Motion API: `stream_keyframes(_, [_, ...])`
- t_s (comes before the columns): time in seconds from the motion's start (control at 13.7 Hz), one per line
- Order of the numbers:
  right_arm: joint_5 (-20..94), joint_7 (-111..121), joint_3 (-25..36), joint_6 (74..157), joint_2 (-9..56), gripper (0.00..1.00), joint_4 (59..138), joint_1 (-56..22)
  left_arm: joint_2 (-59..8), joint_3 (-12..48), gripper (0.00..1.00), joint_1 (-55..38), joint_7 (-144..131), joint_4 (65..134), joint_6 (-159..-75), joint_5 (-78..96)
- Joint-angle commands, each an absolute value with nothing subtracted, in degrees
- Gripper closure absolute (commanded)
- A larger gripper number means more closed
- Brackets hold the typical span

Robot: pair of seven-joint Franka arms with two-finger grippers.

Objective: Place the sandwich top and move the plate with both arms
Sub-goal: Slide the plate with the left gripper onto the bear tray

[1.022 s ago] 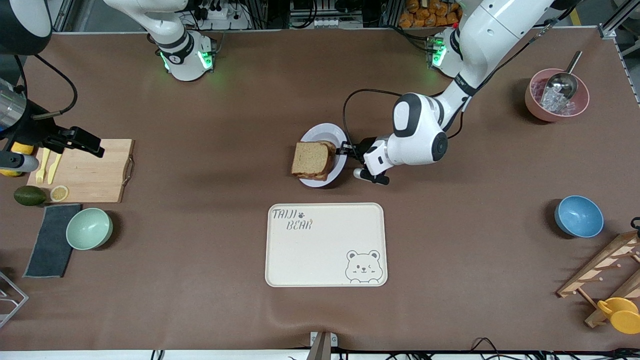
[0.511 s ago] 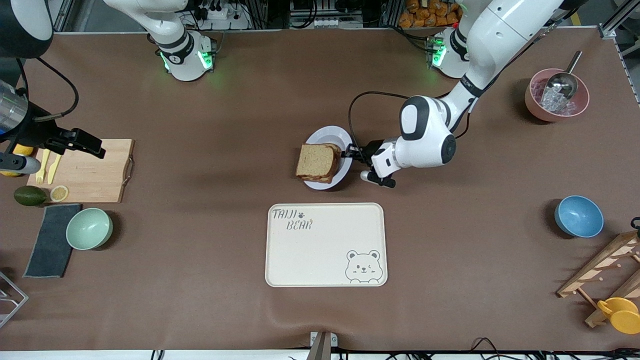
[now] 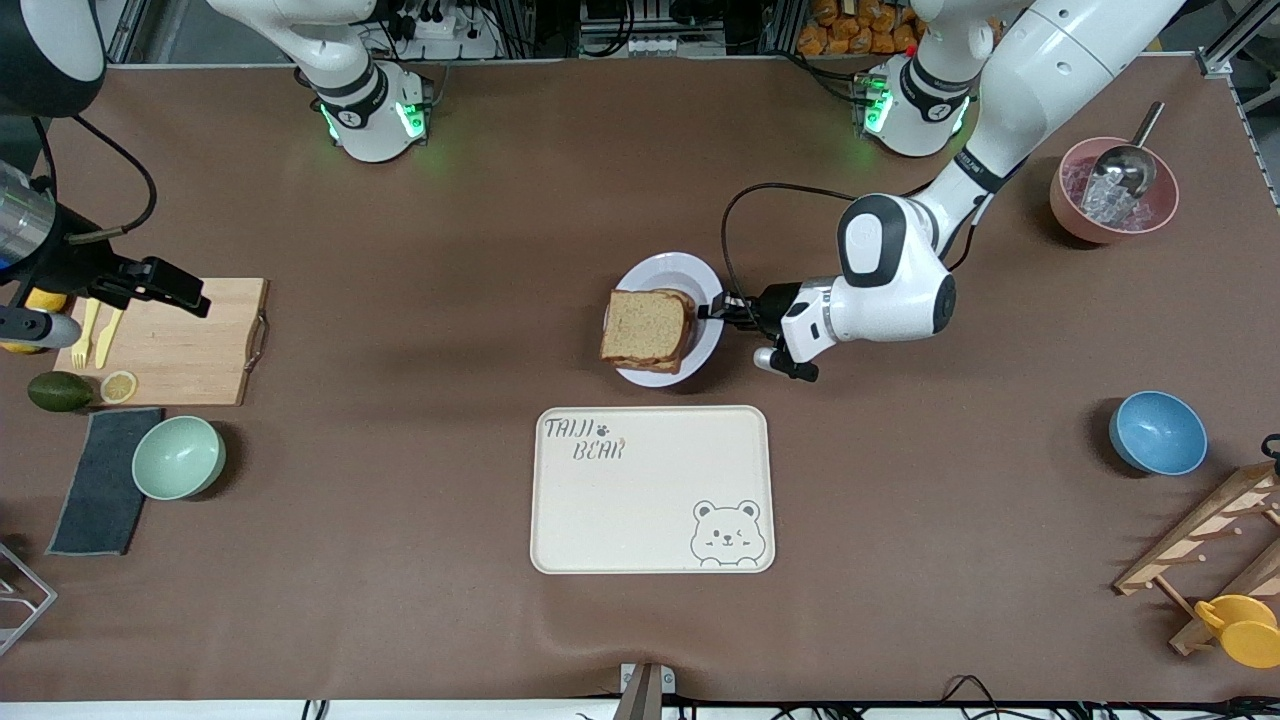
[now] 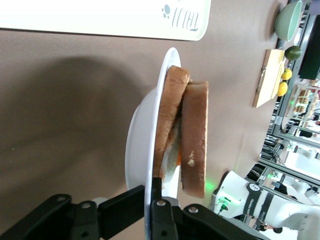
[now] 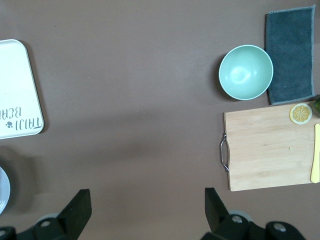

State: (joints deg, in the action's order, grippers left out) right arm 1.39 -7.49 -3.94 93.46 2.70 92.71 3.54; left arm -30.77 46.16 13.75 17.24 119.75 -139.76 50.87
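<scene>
Since a second ago, the plate (image 3: 668,275) has risen and moved toward the left arm's end of the table, and the left gripper (image 3: 722,309) has gone with it, its wrist drawn back the same way. We see the sandwich top (image 3: 647,324), a brown slice with a darker crust, lying on the lower slice on the plate, overhanging the rim on the side toward the right arm's end. In the left wrist view a bit of pale filling shows between the two slices. The plate is held in the air over the middle of the table, farther from the front camera than the cream tray (image 3: 652,489), and apart from it.

We see the left gripper clamped on the plate's rim at the edge toward the left arm's end, one finger (image 4: 162,217) above the rim and the other below it.

The right gripper (image 5: 147,210) waits high over the right arm's end of the table, fingers spread wide and holding nothing. Under it we see a wooden cutting board (image 5: 270,145) with a lemon slice (image 5: 300,113) on its corner, a green bowl (image 5: 246,72) and a dark grey cloth (image 5: 292,55).

Toward the left arm's end stand a pink bowl (image 3: 1070,215) with a metal scoop (image 3: 1128,165), a blue bowl (image 3: 1157,432), and a wooden rack (image 3: 1205,540) with a yellow cup (image 3: 1240,628).
</scene>
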Motion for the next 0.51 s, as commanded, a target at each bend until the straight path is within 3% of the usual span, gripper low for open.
stream_keyframes(0.0, [0.7,-7.1,-4.4,93.1,2.7,0.0,92.5,4.2,-30.8,47.5,1.0,15.5,22.4,119.0,-139.2,57.8])
stream_keyframes(0.44, [0.6,-7.1,-4.4,93.1,2.7,0.0,92.5,4.2,-33.9,45.5,1.0,15.5,25.9,113.9,-139.9,62.3])
